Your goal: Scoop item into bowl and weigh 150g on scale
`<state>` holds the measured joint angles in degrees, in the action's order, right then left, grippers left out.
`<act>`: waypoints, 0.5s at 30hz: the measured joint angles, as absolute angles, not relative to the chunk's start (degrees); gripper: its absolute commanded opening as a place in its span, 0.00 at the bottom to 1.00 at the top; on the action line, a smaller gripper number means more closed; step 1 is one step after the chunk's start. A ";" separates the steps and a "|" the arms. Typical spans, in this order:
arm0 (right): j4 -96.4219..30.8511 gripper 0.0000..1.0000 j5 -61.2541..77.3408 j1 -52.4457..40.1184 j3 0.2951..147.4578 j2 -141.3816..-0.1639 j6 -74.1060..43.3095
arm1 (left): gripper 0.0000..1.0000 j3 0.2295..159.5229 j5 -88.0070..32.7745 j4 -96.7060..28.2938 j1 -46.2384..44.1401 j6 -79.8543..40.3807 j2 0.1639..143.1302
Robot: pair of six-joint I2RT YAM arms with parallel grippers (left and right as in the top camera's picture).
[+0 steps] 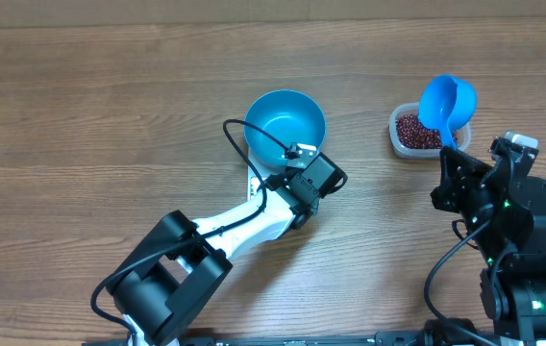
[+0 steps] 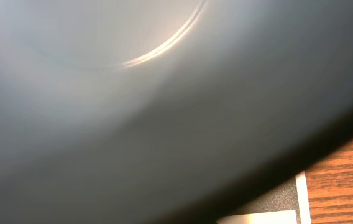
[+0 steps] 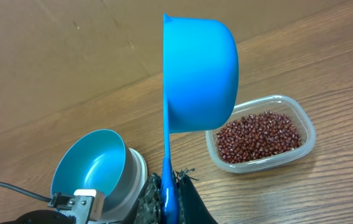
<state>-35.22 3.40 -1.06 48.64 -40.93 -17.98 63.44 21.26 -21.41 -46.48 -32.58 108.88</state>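
Note:
The teal bowl [image 1: 285, 120] stands on the white scale [image 1: 253, 185], which it mostly hides, and no beans show inside it. My left gripper [image 1: 297, 163] is at the bowl's near rim. Its fingers are out of the left wrist view, which the bowl's wall [image 2: 164, 112] fills, with a scale corner [image 2: 301, 186] at the lower right. My right gripper [image 3: 167, 199] is shut on the handle of a bright blue scoop [image 3: 198, 74]. The scoop is held on edge above the clear tub [image 3: 310, 127] of red-brown beans [image 3: 258, 135]. Its inside looks empty from overhead.
The tub [image 1: 395, 130] sits at the back right of the wooden table [image 1: 110, 115], right of the bowl [image 3: 92, 165]. A black cable [image 1: 244, 135] loops from the left arm over the bowl's near side. The right arm's base [image 1: 528, 250] fills the lower right corner.

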 measured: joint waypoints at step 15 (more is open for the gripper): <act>-35.24 0.04 3.62 -1.06 48.64 -40.93 -17.98 | 0.04 70.13 18.94 -35.88 -46.46 -30.83 105.56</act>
